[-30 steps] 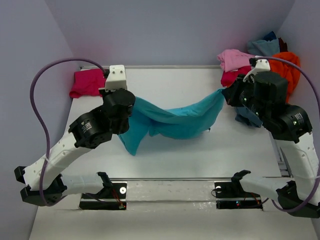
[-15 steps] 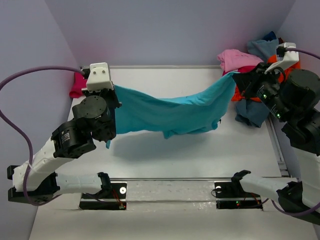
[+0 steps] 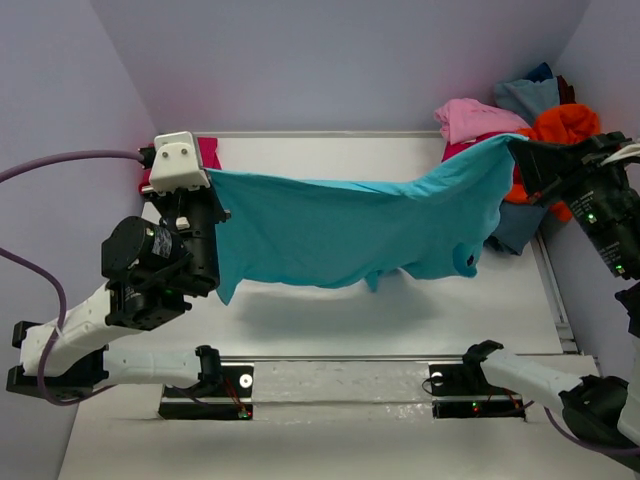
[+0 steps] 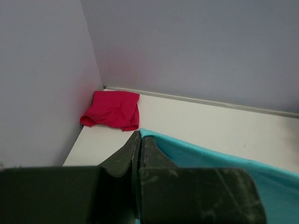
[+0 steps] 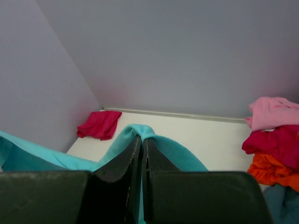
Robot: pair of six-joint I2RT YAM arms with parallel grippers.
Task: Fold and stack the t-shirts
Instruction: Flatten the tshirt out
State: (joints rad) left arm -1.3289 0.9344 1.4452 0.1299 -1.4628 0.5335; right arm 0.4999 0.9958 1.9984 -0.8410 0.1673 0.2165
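turquoise t-shirt (image 3: 340, 235) pinched, hanging between left tool (image 4: 139, 136), right tool (image 5: 141, 138)

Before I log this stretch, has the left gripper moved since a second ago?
Yes. The left gripper moved left, toward the magenta-pink shirt in the back-left corner.

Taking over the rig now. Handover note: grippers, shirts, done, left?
Left gripper: jaws shut on one end of the bright turquoise cloth t-shirt.
Right gripper: jaws shut on the other end; it hangs spread between them above the white table.
Magenta-pink cloth shirt lies in the far-left corner; heap of crumpled shirts far right.
Done: nothing stacked. Left: fold turquoise, then the heap, stack.
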